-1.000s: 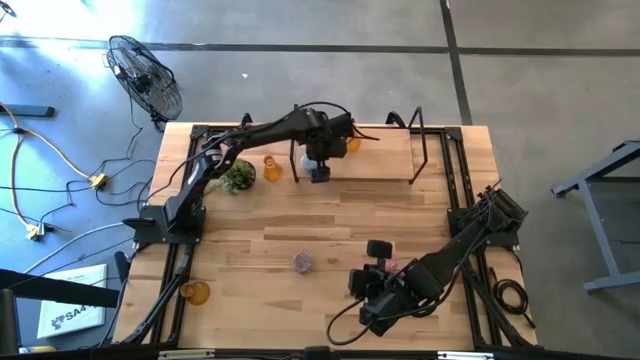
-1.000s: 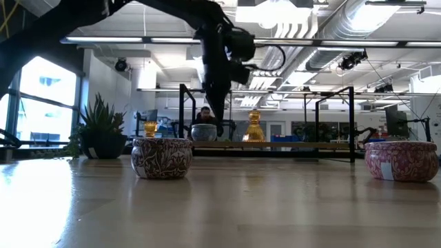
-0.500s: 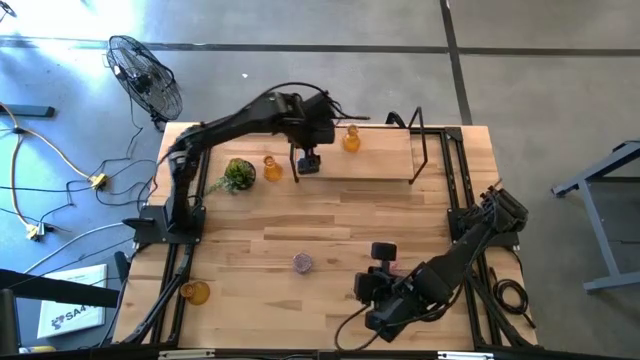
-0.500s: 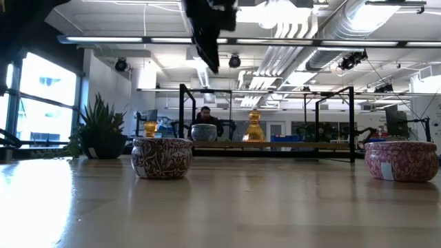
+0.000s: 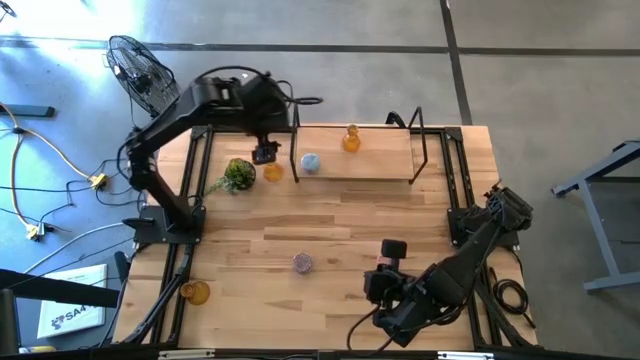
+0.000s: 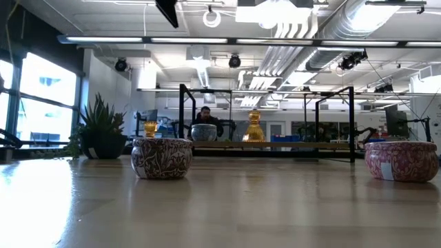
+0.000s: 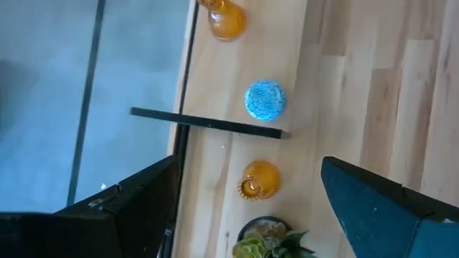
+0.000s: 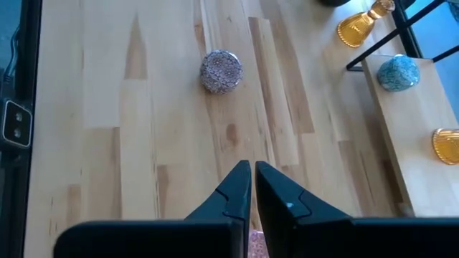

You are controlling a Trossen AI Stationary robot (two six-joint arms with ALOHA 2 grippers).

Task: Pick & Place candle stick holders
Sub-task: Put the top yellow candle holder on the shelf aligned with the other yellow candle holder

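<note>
High view of the table with both arms. The blue holder (image 5: 310, 162) stands on the raised shelf (image 5: 380, 165) in the upper centre of the frame, beside an amber holder (image 5: 351, 139) farther right on the same shelf; judged from this layout, one placement is done and the step in hand is the choice of the next piece. A second amber holder (image 5: 273, 171) stands on the table just left of the shelf, next to the plant (image 5: 238, 175); a third amber holder (image 5: 195, 292) sits at the lower left, well apart from the rest; the lilac holder (image 5: 302, 262) lies at lower centre; the pink holder (image 5: 386, 264) shows only as a sliver at the right arm. The left gripper (image 5: 265, 153) hangs empty in the upper left, above the amber holder by the plant, its arm folded back toward the table's left edge; the left wrist view shows its fingers (image 7: 373, 204) spread wide with nothing between them. The right gripper (image 5: 388, 262) is at the lower right, its arm stretched low along the table's right side; the right wrist view shows its fingers (image 8: 280, 197) pressed together, pointing toward the lilac holder. A likely next move is a further drawing back of the left gripper, still raised and empty, which leaves the nearby amber holder standing by the plant.
</note>
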